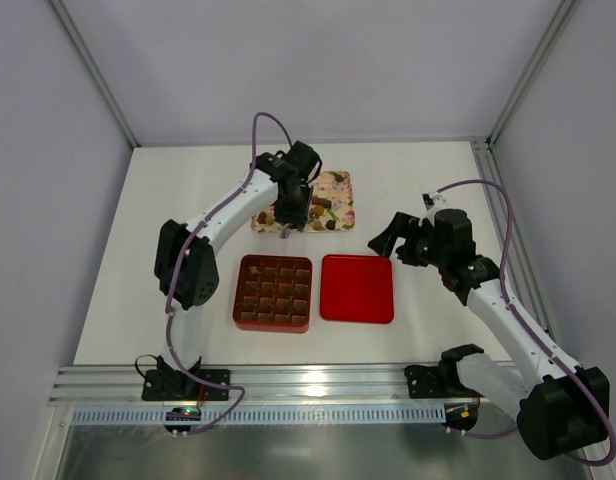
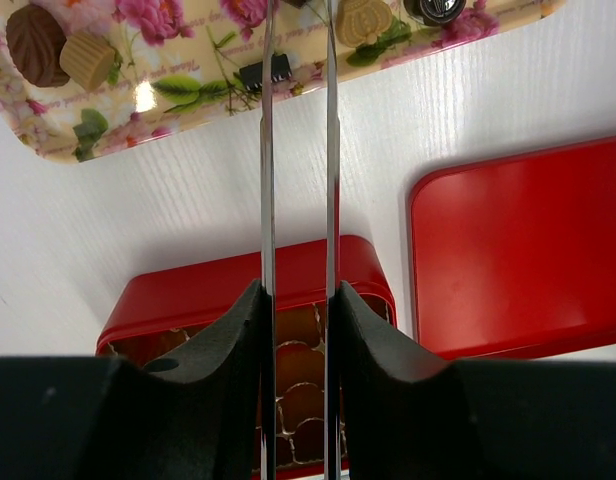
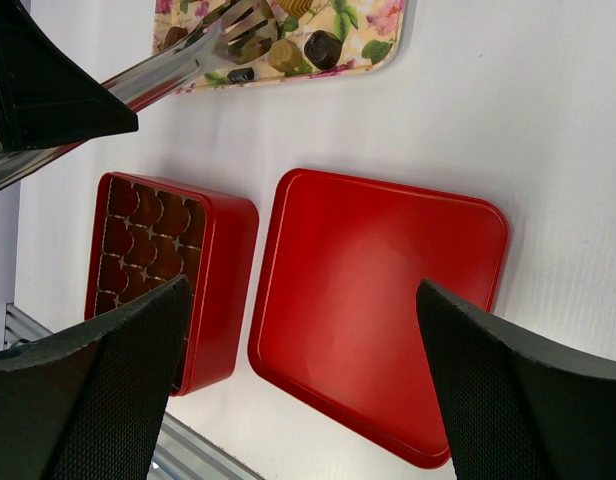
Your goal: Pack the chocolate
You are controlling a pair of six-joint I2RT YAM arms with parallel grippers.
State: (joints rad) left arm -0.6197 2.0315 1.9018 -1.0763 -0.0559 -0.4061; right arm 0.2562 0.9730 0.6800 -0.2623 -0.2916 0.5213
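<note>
Several chocolate pieces [image 1: 321,206] lie on the floral tray [image 1: 338,185] at the back; they also show in the left wrist view [image 2: 33,45] and the right wrist view [image 3: 323,47]. My left gripper [image 1: 291,210] is shut on metal tongs [image 2: 267,150], whose tips reach over the tray among the pieces. Whether the tongs hold a piece is hidden. The open red box [image 1: 273,293] has a brown celled insert [image 3: 148,235]. My right gripper [image 1: 393,240] is open and empty, above the table right of the red lid [image 1: 357,288].
The red lid [image 3: 378,300] lies flat just right of the box [image 2: 238,280]. The tray's near rim [image 2: 188,110] is a short way behind the box. An aluminium rail [image 1: 308,385] runs along the table's near edge.
</note>
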